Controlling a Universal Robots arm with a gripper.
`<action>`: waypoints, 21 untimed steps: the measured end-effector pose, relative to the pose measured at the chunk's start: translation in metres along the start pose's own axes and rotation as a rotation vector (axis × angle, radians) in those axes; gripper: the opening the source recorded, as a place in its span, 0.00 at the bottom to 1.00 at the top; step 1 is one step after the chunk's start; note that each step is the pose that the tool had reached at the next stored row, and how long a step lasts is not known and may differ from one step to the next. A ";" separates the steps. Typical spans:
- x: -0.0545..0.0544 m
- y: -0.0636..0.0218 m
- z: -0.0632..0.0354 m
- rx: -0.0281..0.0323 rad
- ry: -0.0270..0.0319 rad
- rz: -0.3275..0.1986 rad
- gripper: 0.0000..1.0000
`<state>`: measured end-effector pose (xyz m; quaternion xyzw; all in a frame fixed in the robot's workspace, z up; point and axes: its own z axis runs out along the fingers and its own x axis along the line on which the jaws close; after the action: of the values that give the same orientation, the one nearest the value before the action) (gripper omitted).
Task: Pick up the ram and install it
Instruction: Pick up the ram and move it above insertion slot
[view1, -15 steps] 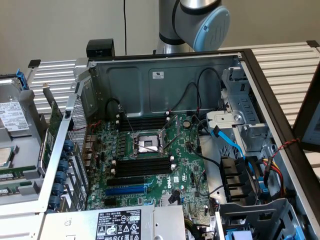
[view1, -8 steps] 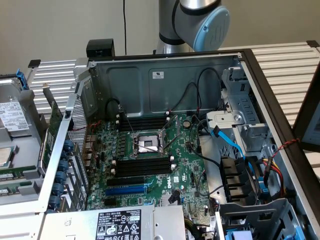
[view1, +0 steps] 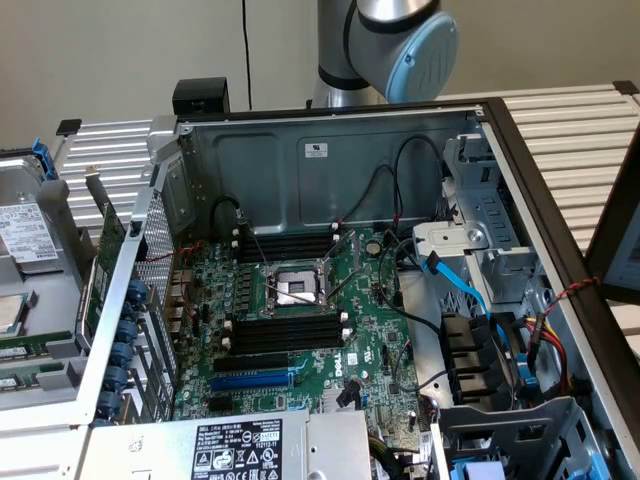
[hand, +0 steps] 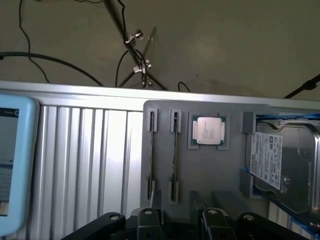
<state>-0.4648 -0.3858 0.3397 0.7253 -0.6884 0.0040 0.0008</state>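
While gripper (hand: 179, 220) hovers, jaws apart, ram (hand: 174, 150) stands edgewise in tray (hand: 210, 175) nearby

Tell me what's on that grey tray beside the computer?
On the grey tray: two memory sticks on edge, a square silver chip and a hard drive. The gripper hides part of the tray.

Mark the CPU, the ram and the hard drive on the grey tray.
CPU (hand: 209, 130), wrist view, centre of its metal lid.
ram (hand: 174, 155), wrist view, mid-edge of the stick beside the CPU.
hard drive (hand: 267, 160), wrist view, on its white label.
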 end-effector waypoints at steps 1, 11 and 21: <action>0.001 0.0001 0.0018 -0.0001 0.0000 0.000 0.36; 0.009 -0.0025 0.0200 -0.0001 0.0001 0.000 0.36; 0.017 -0.0137 0.0383 0.0000 0.0000 0.000 0.36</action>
<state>-0.4501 -0.4025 0.3016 0.7254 -0.6883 0.0040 0.0008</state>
